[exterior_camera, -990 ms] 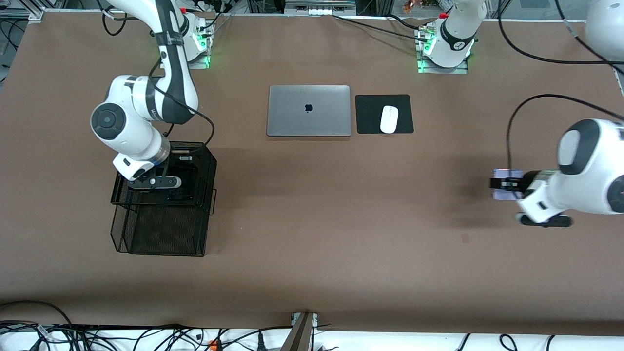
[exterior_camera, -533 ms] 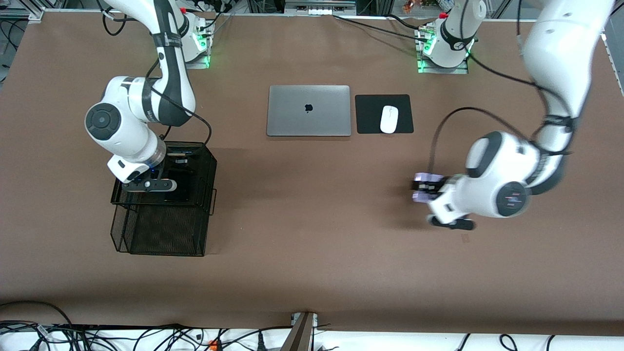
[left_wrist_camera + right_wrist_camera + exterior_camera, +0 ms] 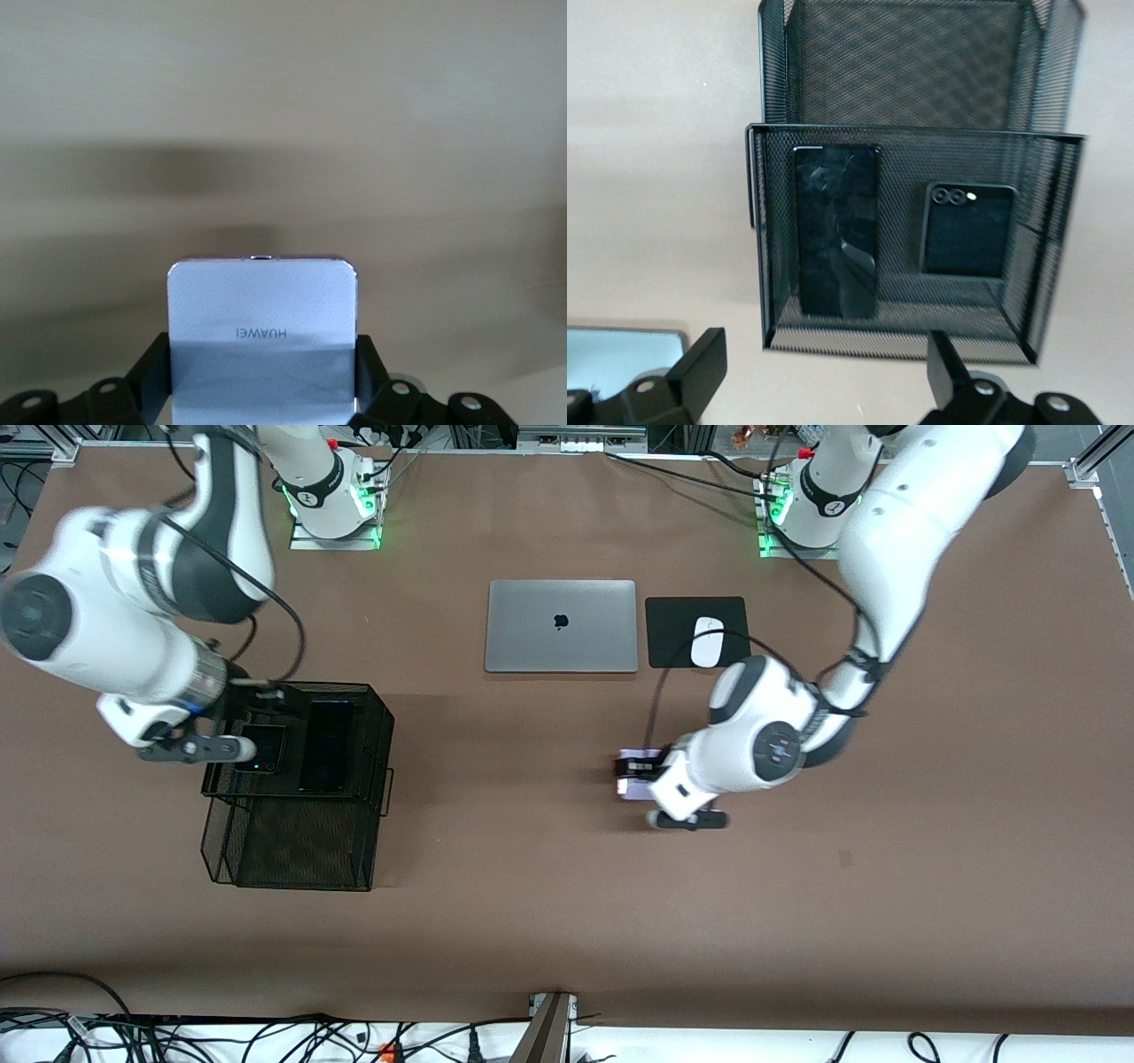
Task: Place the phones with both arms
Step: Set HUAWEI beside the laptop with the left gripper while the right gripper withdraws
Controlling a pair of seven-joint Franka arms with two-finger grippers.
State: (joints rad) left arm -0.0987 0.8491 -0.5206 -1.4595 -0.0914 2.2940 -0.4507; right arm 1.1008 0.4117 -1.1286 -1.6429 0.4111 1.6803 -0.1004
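Over the bare middle of the worktop [image 3: 549, 921], the left end effector [image 3: 631, 774] is clenched on the small lilac phone [image 3: 262, 341], its fingers [image 3: 151, 367] pinching the two long edges while most of the pale back, lettering and all, juts out ahead of them and well above the brown surface. At the right arm's end of the worktop, the right end effector [image 3: 824, 372] hangs released and empty above the black mesh tray [image 3: 376, 731], jaws spread wide. Inside the tray's upper tier lie the long slim black phone [image 3: 836, 230] and the small squarish black phone [image 3: 966, 229], side by side and apart, both flat on the mesh. Farther from the front camera sit the closed silver laptop [image 3: 561, 626] and, beside it toward the left arm's end, the white mouse [image 3: 707, 641] on its black pad [image 3: 673, 646]. Judging from this, the lilac phone has yet to reach the tray. The risks look plain: the grip is narrow and low on a smooth case, so a quick swing could let it pivot or slide out; the right arm over the tray may stand in the left arm's way; and a low entry could catch the tray's wire rim or land on the phones already there.
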